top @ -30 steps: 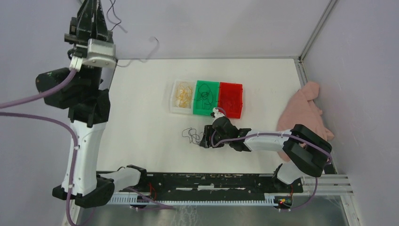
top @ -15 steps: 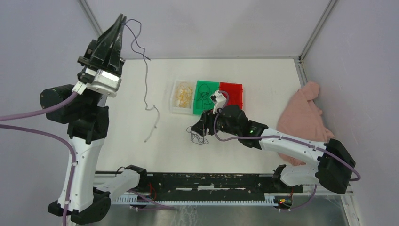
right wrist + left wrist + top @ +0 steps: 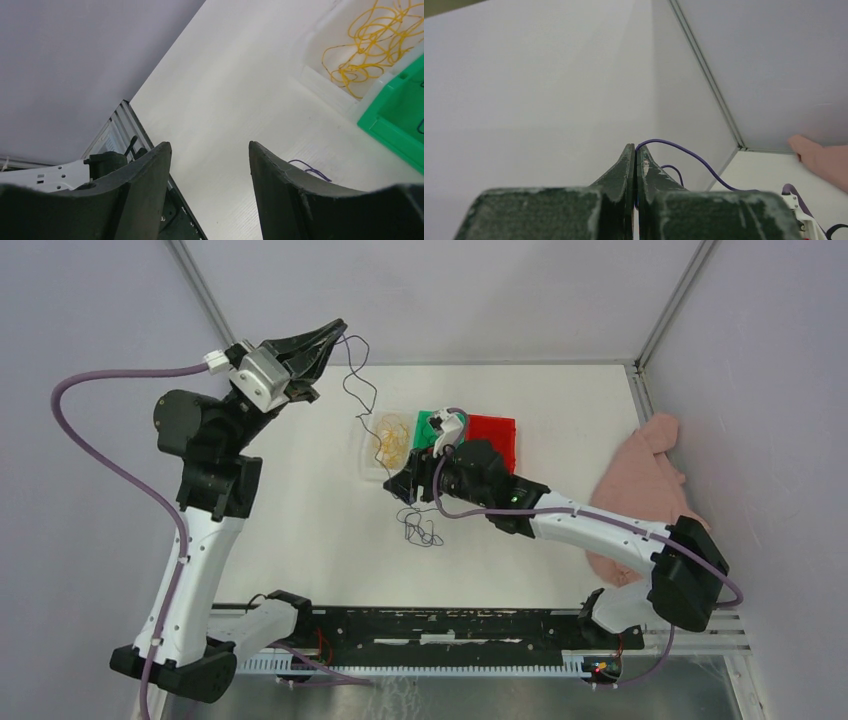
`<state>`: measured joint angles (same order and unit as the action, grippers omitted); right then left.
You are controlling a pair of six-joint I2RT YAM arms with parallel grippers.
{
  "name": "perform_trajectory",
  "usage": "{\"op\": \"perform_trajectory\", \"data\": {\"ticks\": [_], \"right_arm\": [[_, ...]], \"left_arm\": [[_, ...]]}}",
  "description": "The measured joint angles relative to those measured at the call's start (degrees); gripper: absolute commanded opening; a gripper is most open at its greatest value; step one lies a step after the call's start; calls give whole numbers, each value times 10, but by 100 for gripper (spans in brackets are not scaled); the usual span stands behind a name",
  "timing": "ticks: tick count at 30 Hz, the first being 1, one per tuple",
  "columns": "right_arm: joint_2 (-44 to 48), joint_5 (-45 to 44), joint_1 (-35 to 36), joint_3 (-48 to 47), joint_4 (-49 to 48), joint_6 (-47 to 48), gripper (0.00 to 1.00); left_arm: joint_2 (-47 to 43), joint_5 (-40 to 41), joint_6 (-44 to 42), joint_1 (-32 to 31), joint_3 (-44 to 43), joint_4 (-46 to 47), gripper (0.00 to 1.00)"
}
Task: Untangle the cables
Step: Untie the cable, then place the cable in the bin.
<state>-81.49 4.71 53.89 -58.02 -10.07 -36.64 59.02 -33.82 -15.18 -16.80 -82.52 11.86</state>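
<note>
Plainly, the left gripper [image 3: 636, 150] has its jaws pressed flat together on one end of the purple wire [image 3: 694, 156]. It is lifted high off the table [image 3: 300, 490] at about eleven o'clock in the overhead view, probably so the strand's own weight draws it straight and free of the rest. From those jaws the wire falls in loose bends toward five o'clock, down to the front of the clear tray [image 3: 320, 80]. I cannot tell whether its lower end runs on into the dark tangle [image 3: 420, 530]. That tangle lies on the table at six o'clock from the right gripper [image 3: 209, 147], a little apart from it. The right gripper's jaws stand apart with nothing between them, hovering well above the table near the hanging strand. That looks like a ready position, either to catch the strand lower down or to pin the tangle. At its twelve o'clock the yellow wire [image 3: 372, 45] lies coiled in the clear tray. The green tray [image 3: 395, 100] sits at one o'clock with a dark strand inside. The red tray [image 3: 495, 440] is at two o'clock, and I cannot make out whether a wire lies in it.
</note>
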Motion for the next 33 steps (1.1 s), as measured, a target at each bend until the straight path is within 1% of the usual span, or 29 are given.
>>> {"op": "perform_trajectory", "data": {"ticks": [5,14,21,27,33], "right_arm": [[14,-23,-25,4,9,-6,64],[57,-108,-124,13,90,-16,65],[90,-171,-155,14,139,1,65],[106,-214,-189,17,170,9,65],[123,-236,-214,51,183,2,65]], "left_arm": [[29,-6,21,-4,2,-1,3],[99,-9,24,-53,-15,-1,3],[136,-6,23,-80,-36,3,3],[149,30,-9,-85,10,42,3],[207,43,-22,-85,26,61,3]]}}
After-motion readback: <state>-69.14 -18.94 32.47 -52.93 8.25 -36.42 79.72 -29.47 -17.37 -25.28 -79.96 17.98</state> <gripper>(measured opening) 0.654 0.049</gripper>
